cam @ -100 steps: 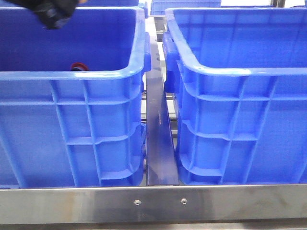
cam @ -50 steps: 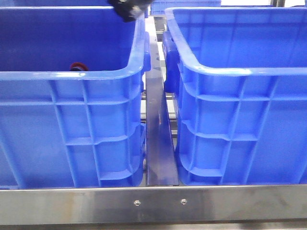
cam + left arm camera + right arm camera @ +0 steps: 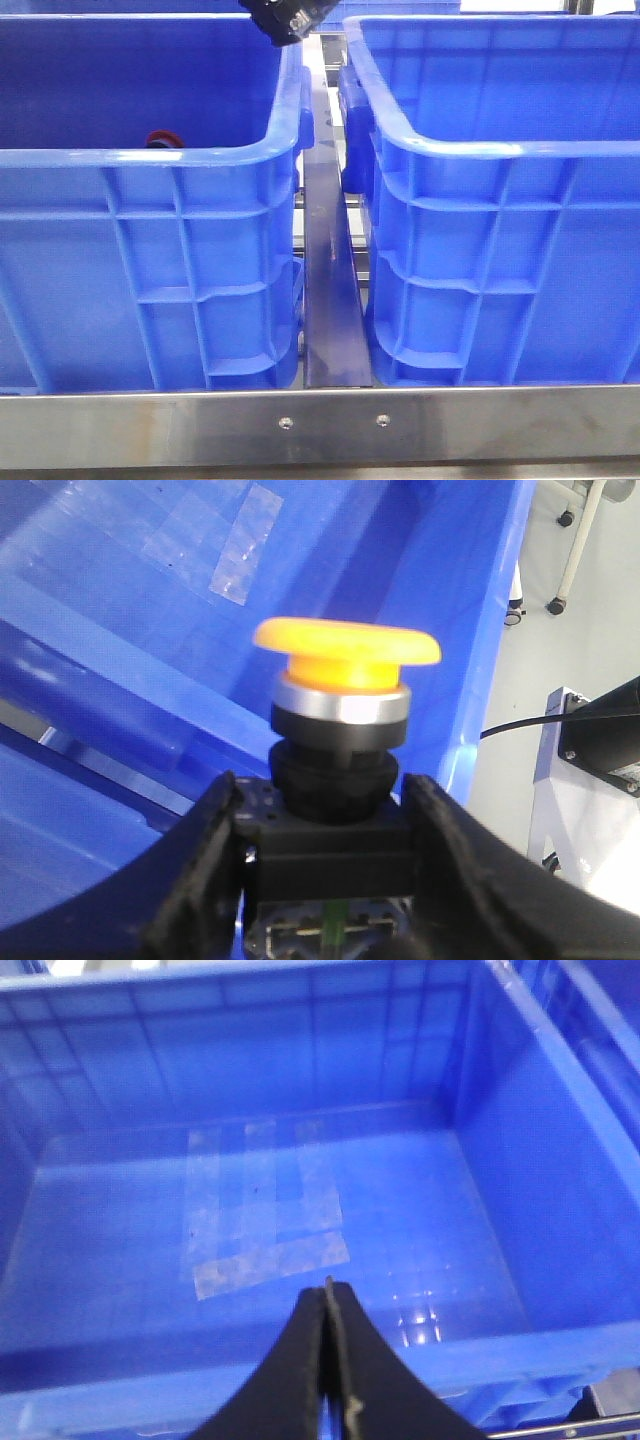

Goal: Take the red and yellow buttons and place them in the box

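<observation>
My left gripper [image 3: 325, 855] is shut on the yellow button [image 3: 345, 655] and grips its black body between both fingers, orange-yellow cap up. In the front view the left gripper [image 3: 285, 18] hangs at the top edge, over the gap between the two blue crates. The red button [image 3: 165, 139] lies inside the left crate [image 3: 150, 155], only its top edge showing over the rim. My right gripper [image 3: 327, 1300] is shut and empty above the right crate [image 3: 250, 1380], whose floor carries patches of clear tape.
The right crate [image 3: 500, 150] stands beside the left one with a dark metal rail [image 3: 330, 290] between them. A steel table edge [image 3: 320, 425] runs along the front. White frame legs on castors [image 3: 560, 550] stand on the floor beyond the crates.
My left gripper has moved right, from over the left crate's far left to above its right wall near the gap. The red button has not moved.
</observation>
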